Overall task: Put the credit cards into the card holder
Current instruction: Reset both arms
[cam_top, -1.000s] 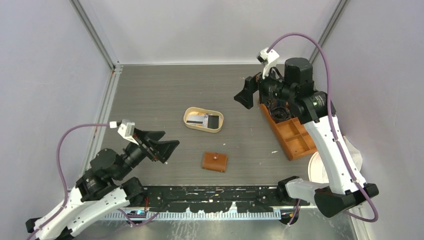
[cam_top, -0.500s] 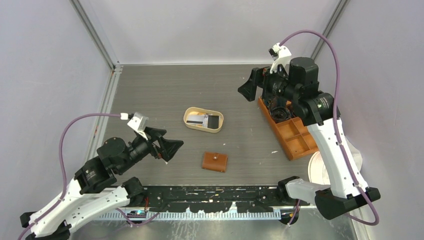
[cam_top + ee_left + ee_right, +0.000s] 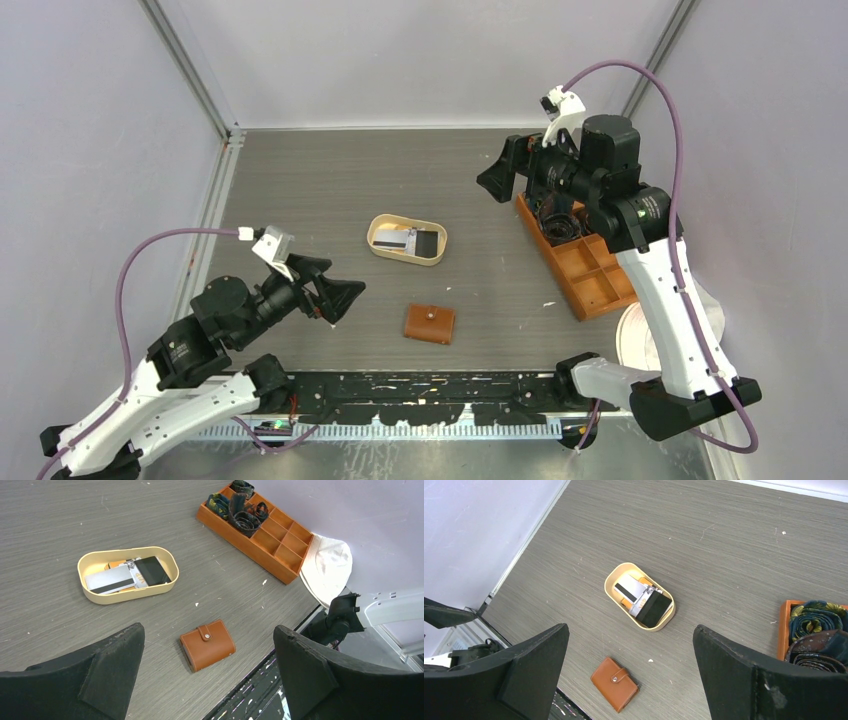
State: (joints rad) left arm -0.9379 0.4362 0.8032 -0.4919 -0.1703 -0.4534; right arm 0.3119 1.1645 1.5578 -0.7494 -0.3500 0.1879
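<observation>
Several credit cards point(image 3: 407, 240) point(image 3: 127, 575) point(image 3: 644, 597), white, black and orange, lie stacked in a cream oval tray point(image 3: 378, 222) point(image 3: 86, 562) point(image 3: 610, 580) at mid-table. The card holder point(image 3: 429, 323) point(image 3: 207, 645) point(image 3: 614, 677), a brown leather wallet, lies snapped shut on the table just in front of the tray. My left gripper point(image 3: 335, 285) point(image 3: 207, 630) hovers open to the wallet's left, nothing between its fingers. High at the back right, my right gripper point(image 3: 503, 170) point(image 3: 630, 627) is open and empty, far from both.
An orange compartmented box point(image 3: 585, 265) point(image 3: 260, 530) point(image 3: 785, 630) with rolled ties stands on the right. A white cloth point(image 3: 632, 335) point(image 3: 327, 565) lies at the near right. A black rail point(image 3: 430, 385) lines the near edge. Walls close in on three sides.
Over the second, the left arm shifted a little toward the wallet and the right gripper lifted back and right. Both have barely moved in the last half second; jaws stayed open.
</observation>
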